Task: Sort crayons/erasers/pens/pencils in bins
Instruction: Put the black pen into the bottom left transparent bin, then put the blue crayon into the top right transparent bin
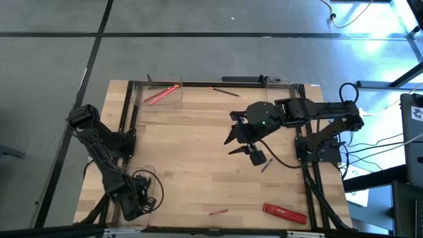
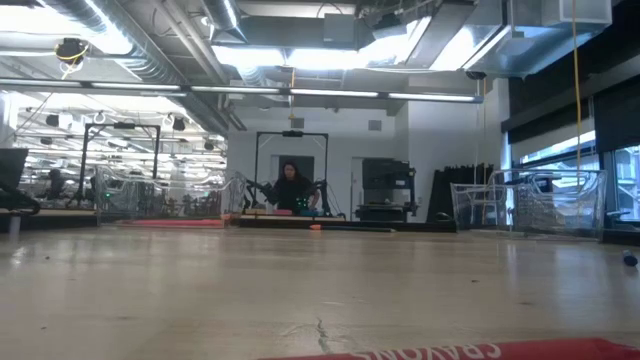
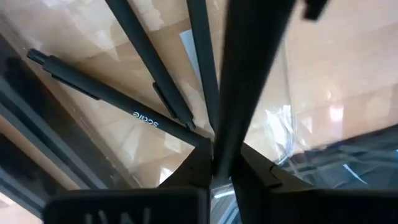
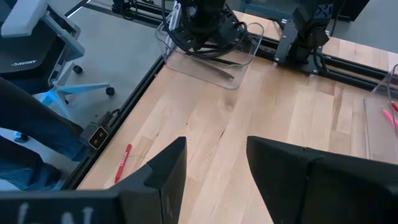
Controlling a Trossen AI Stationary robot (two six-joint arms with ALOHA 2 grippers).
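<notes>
The right gripper (image 1: 239,141) hovers over the middle of the table (image 1: 198,158), jaws apart and holding nothing. The left gripper (image 1: 141,198) reaches into a clear bin (image 1: 153,173) at the table's near left corner, jaws together over dark pens (image 3: 118,102). Another bin (image 1: 173,96) at the far edge holds red pencils (image 1: 161,94). A loose crayon (image 1: 219,212) lies near the near edge, beside a flat red box (image 1: 285,213).
</notes>
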